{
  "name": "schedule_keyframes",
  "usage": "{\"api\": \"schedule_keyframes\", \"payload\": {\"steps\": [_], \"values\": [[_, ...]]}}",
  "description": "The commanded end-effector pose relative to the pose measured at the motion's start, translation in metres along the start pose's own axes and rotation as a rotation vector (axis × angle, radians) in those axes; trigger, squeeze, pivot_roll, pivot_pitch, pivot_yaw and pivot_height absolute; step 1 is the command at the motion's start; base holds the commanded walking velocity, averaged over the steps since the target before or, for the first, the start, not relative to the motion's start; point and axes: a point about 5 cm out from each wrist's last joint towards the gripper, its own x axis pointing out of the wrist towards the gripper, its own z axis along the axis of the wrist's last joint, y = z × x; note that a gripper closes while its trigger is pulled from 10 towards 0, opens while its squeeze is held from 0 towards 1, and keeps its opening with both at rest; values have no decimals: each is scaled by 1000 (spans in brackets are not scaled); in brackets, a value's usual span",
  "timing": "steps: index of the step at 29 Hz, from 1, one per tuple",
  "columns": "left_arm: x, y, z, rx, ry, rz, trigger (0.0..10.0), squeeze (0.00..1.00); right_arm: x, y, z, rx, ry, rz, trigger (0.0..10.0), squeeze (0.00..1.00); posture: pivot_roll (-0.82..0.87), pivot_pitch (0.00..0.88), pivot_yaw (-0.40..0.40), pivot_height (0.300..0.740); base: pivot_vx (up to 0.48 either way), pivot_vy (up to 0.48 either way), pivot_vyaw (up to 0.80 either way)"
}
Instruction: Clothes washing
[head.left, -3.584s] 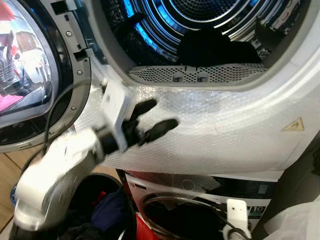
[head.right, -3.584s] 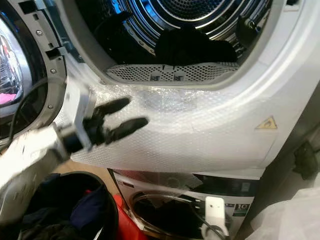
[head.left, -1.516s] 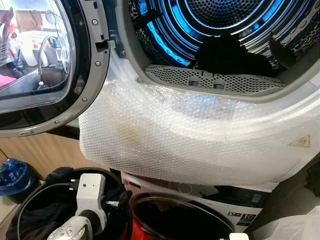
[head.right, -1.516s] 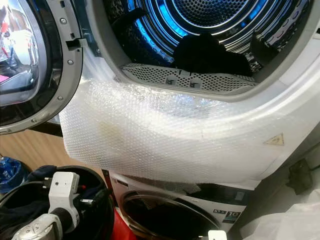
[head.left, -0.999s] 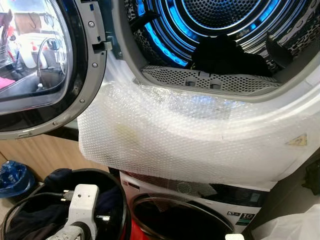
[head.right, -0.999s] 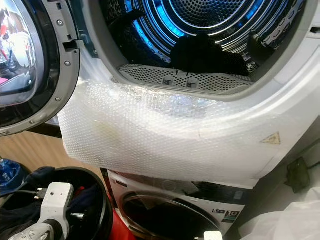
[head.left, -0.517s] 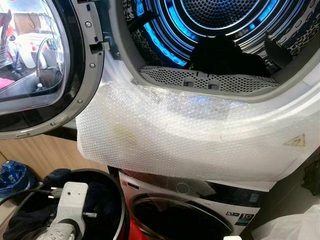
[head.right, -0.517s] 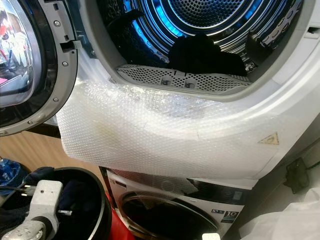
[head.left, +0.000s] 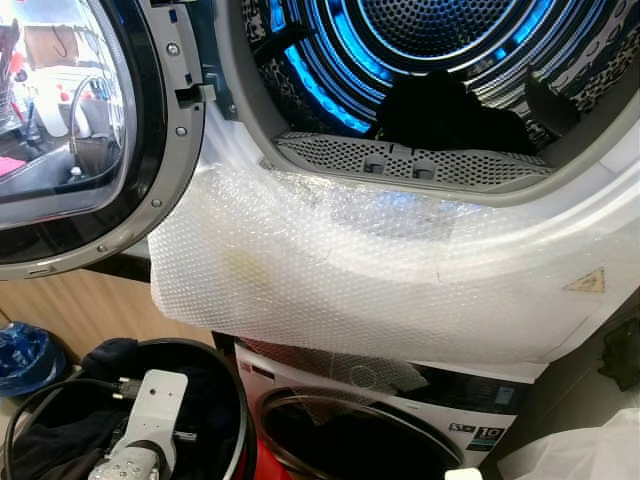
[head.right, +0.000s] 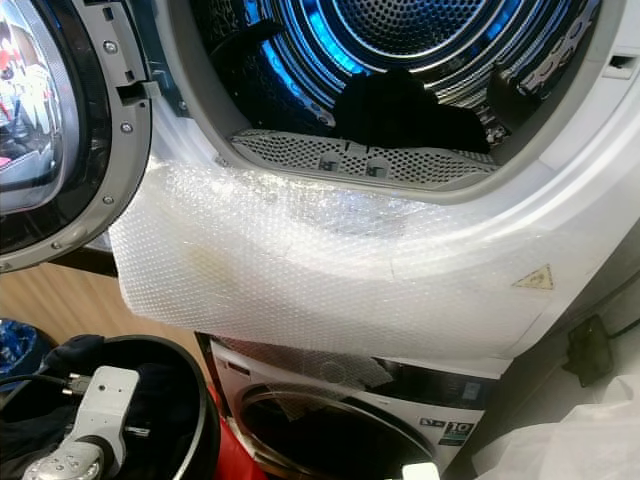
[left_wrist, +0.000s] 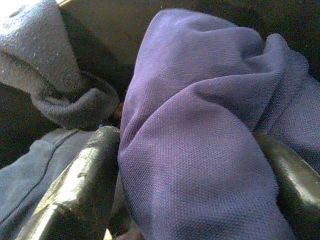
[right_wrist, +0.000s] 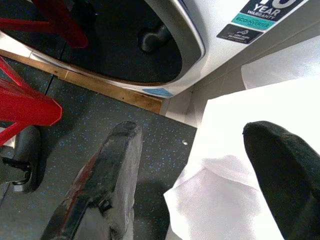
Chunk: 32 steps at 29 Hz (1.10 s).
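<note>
Purple knit garment (left_wrist: 200, 150) sits between your left gripper's (left_wrist: 192, 180) spread fingers in the black round laundry basket (head.left: 235, 400); close, then lift toward the blue-lit dryer drum (head.left: 440, 60).

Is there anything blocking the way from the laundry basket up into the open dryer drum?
Nothing visible blocks it. The left gripper straddles a purple garment down in the black basket. Above, the door is swung aside and the drum mouth is open, with bubble wrap draped below its rim.

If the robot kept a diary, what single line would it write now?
left gripper: in black basket, fingers around purple garment | right gripper: idle, open | upper drum: door open, dark clothes inside
</note>
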Motion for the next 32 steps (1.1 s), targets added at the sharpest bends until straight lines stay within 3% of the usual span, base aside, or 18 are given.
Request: {"api": "schedule_keyframes", "payload": {"steps": [1, 13, 32], "values": [[4, 1, -7, 19, 34, 7, 0, 0, 1, 0, 3, -24, -10, 8, 10000, 0, 291, 0, -6, 740, 0, 0, 0], [19, -5, -5, 16, 19, 1, 0, 0, 2, -1, 9, -102, -27, 24, 10000, 0, 270, 0, -34, 740, 0, 0, 0], [23, -2, -6, 6, -4, 18, 0, 0, 0, 1, 1, -111, 4, 33, 10000, 0, 271, 0, -31, 740, 0, 0, 0]]}}
